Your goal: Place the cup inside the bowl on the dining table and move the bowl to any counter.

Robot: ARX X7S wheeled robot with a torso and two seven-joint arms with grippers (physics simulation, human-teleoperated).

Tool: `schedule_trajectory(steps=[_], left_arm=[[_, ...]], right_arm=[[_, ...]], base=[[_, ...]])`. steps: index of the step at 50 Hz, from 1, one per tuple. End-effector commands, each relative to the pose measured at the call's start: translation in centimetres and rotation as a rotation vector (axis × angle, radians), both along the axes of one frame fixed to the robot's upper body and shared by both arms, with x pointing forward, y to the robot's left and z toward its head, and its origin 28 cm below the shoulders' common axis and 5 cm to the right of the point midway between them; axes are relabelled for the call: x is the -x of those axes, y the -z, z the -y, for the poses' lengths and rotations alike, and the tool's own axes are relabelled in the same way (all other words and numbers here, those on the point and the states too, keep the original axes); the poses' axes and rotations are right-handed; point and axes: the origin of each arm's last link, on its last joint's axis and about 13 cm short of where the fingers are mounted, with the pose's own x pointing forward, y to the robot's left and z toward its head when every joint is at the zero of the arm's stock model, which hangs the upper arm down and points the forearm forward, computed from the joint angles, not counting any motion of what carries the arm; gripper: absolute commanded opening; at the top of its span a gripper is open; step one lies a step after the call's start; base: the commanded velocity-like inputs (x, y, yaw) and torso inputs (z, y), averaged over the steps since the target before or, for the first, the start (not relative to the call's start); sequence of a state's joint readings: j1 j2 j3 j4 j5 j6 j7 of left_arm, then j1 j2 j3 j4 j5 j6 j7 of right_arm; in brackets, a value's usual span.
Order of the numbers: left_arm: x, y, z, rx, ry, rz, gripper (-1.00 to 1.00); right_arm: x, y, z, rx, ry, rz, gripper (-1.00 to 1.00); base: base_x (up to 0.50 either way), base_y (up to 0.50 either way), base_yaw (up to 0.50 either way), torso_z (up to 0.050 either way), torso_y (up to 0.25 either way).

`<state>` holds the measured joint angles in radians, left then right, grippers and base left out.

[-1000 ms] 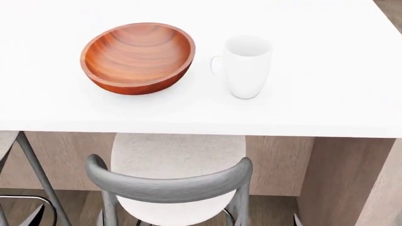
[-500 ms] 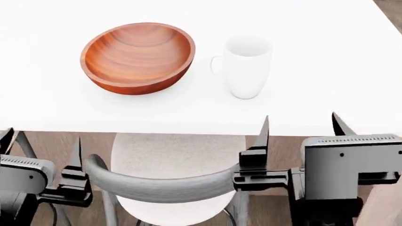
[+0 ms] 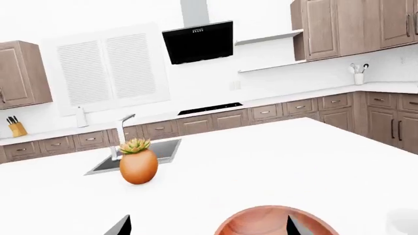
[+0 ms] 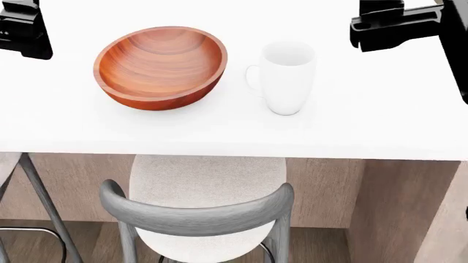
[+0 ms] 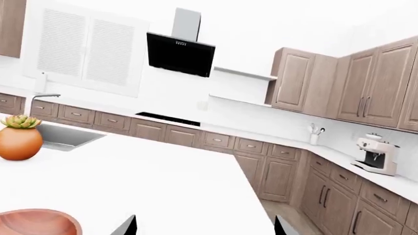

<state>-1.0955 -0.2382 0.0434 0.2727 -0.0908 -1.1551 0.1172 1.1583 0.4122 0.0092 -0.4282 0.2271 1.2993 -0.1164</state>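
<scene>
Head view: the bowl (image 4: 161,67) sits upper left of centre on the dining table (image 4: 380,115), upright, nothing inside it. The cup (image 4: 286,78) stands just beside it to the right, upright, handle turned toward the bowl; a narrow strip of white tabletop shows between them, so apart, not touching. Both lie close to the near table edge, above a grey-backed stool (image 4: 201,211) with a pale seat.

Left gripper (image 4: 24,27): only a black block at the upper left corner of the frame, over the table, left of the bowl. In the left wrist view its two dark fingertips (image 3: 120,227) poke in at the bottom edge, widely spread, with bare tabletop and the bowl rim (image 3: 274,223) between them. Claw released, gripping nothing, touching nothing seen.

Right gripper (image 4: 391,22): black body at the upper right of the head frame, above and right of the cup. In the right wrist view the tips (image 5: 128,226) show at the bottom edge, wide apart, only white table between them; bowl edge (image 5: 36,223) in the lower left corner. Released, holding nothing.

Farther along the table: a round orange pot with a green succulent (image 3: 138,164). Counter (image 3: 307,94) with wooden cabinets runs along the far wall
</scene>
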Motion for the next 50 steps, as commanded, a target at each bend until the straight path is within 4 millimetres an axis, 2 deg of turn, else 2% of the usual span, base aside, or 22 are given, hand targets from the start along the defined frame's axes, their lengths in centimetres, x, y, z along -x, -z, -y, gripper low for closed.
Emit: schedule_trajectory(steps=[1, 5, 10, 18, 24, 39, 50], left_arm=[[-0.2, -3.6, -0.7, 0.011, -0.005, 0.036, 1.00], [-0.3, -3.5, -0.9, 0.009, -0.017, 0.031, 1.00], [-0.4, -2.4, -0.8, 0.014, -0.017, 0.007, 1.00], [0.4, -3.0, -1.6, 0.026, -0.010, 0.015, 1.00], [0.3, -2.2, -1.9, 0.032, -0.010, -0.003, 1.00], [0.3, -2.3, -1.7, 0.020, -0.012, -0.005, 1.00], [0.3, -2.0, -1.5, 0.022, -0.001, -0.016, 1.00]], right_arm=[[-0.4, -2.1, 1.2, -0.006, -0.009, -0.018, 1.00], [0.1, -1.7, 1.4, 0.016, 0.000, -0.029, 1.00], [0.3, -0.5, 1.7, 0.020, -0.002, -0.056, 1.00], [0.3, -0.6, 1.7, 0.002, -0.001, -0.069, 1.00], [0.4, -0.6, 1.7, 0.009, -0.002, -0.087, 1.00], [0.4, -0.6, 1.7, 0.000, 0.007, -0.097, 1.00], [0.4, -0.6, 1.7, 0.001, 0.016, -0.094, 1.00]], base=[[0.00, 0.00, 0.00, 0.000, 0.000], [0.23, 0.00, 0.00, 0.000, 0.000], [0.45, 0.02, 0.00, 0.000, 0.000], [0.50, 0.07, 0.00, 0.000, 0.000], [0.45, 0.14, 0.00, 0.000, 0.000], [0.24, 0.28, 0.00, 0.000, 0.000], [0.31, 0.10, 0.00, 0.000, 0.001]])
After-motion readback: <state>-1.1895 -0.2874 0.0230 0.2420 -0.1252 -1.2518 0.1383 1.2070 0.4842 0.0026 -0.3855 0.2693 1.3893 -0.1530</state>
